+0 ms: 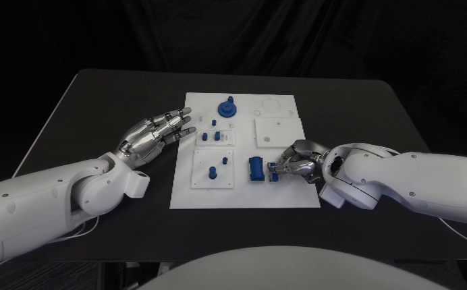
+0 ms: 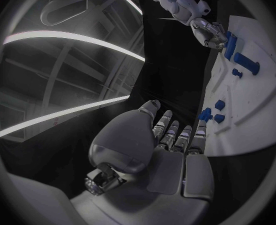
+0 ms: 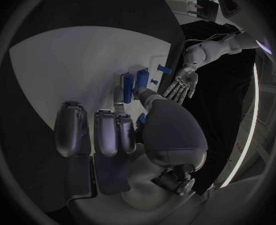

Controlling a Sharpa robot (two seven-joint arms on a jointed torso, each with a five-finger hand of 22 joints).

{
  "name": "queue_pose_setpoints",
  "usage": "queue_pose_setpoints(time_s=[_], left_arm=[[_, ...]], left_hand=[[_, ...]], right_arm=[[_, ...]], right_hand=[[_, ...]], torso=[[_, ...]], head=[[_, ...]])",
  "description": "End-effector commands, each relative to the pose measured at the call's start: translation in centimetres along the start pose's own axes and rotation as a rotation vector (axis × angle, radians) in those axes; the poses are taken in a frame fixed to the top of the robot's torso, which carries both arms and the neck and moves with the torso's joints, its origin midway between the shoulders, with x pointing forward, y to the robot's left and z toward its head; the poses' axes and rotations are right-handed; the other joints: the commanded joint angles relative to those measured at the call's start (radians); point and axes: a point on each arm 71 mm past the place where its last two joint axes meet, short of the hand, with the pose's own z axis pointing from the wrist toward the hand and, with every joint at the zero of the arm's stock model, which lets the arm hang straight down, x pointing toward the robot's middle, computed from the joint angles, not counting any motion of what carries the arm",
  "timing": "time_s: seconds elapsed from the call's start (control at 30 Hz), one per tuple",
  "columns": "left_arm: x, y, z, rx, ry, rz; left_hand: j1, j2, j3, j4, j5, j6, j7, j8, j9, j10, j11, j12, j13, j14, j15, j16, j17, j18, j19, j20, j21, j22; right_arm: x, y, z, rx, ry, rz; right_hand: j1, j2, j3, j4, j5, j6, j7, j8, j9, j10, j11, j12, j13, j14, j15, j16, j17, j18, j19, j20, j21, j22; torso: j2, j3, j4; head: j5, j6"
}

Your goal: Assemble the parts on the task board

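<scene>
Head view: the board (image 1: 243,192) lies mid-bench (image 1: 97,101). The right hand (image 1: 295,160) sits at the board's 4 o'clock edge, fingers curled toward the tall block (image 1: 256,168) standing in the lower middle. Its fingertips look to touch the block or a small piece beside it, but whether anything is actually pinched I cannot tell. The left hand (image 1: 156,135) hovers at the board's 9 o'clock side, fingers straight and spread, holding nothing. A round knob part (image 1: 228,108) stands at 12 o'clock, small pegs (image 1: 216,133) near centre, and more pegs (image 1: 218,167) at 7 o'clock.

Left wrist view: the left hand (image 2: 175,140) is flat and empty, fingertips just beside the board (image 2: 263,110) and its small pegs (image 2: 216,110). The right hand (image 2: 208,32) is seen far off, at the block (image 2: 229,44).

Right wrist view: the right hand (image 3: 113,130) has its thumb reaching to the block (image 3: 135,82); the contact is hidden.

To do this step well, I judge the right hand should square its fingers on the block's sides, keep it upright, and press straight down. The left hand could steady the board.
</scene>
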Motion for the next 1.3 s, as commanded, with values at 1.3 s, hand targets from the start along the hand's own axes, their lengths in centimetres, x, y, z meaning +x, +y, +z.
queue_pose_setpoints(time_s=[1.3], left_arm=[[0.0, 0.0, -0.2, 0.004, 0.008, -0.014]], left_hand=[[-0.007, 0.005, 0.009, 0.0, 0.003, 0.002, 0.003, 0.005, 0.001, 0.002, 0.007, 0.004, 0.001, -0.002, -0.002, 0.007, 0.001, -0.008, 0.003, 0.0, 0.003, -0.002]], right_arm=[[-0.3, -0.4, -1.3, -0.039, -0.049, -0.104]], right_hand=[[-0.018, 0.033, -0.201, 0.082, -0.178, -0.008, -0.027, 0.172, 0.095, 0.103, -0.026, 0.003, 0.263, 0.062, -0.02, 0.0, 0.018, 0.015, 0.036, -0.013, -0.008, 0.192]], torso=[[-0.003, 0.0025, -0.0017]], head=[[0.005, 0.0]])
